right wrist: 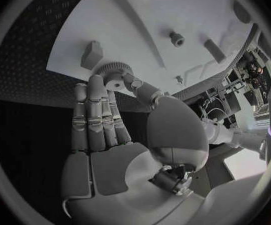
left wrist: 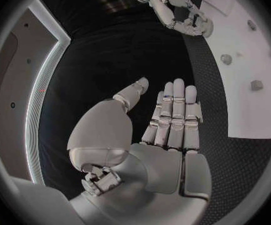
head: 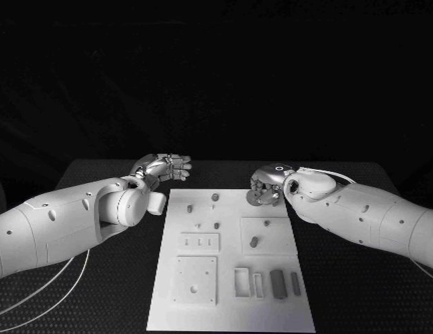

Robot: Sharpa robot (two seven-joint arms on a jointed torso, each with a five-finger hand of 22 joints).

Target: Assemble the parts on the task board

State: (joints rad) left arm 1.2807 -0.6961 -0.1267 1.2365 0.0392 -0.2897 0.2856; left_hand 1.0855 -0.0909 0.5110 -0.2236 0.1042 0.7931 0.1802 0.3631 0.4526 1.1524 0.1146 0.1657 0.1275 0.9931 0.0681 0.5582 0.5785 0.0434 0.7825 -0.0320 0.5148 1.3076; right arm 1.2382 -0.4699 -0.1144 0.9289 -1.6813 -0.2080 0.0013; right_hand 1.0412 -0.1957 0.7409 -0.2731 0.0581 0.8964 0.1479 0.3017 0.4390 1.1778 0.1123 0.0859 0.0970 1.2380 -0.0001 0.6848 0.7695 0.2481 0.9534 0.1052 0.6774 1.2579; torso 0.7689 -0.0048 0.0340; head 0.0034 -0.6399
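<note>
On black bench, left to right: left hand [head: 162, 167] flat, fingers straight, holding nothing, just beyond task board [head: 232, 306] far-left corner. Board rigid matte white plate; parts [head: 278, 284] small, hard, likely light, slippery. Right hand [head: 266, 186] pinches ridged gear-like part [right wrist: 113, 75] at rim, over far-right corner.

white task board [head: 229, 306] flat mid-table, small parts [head: 277, 284] (some upright pegs) scattered across it
</note>
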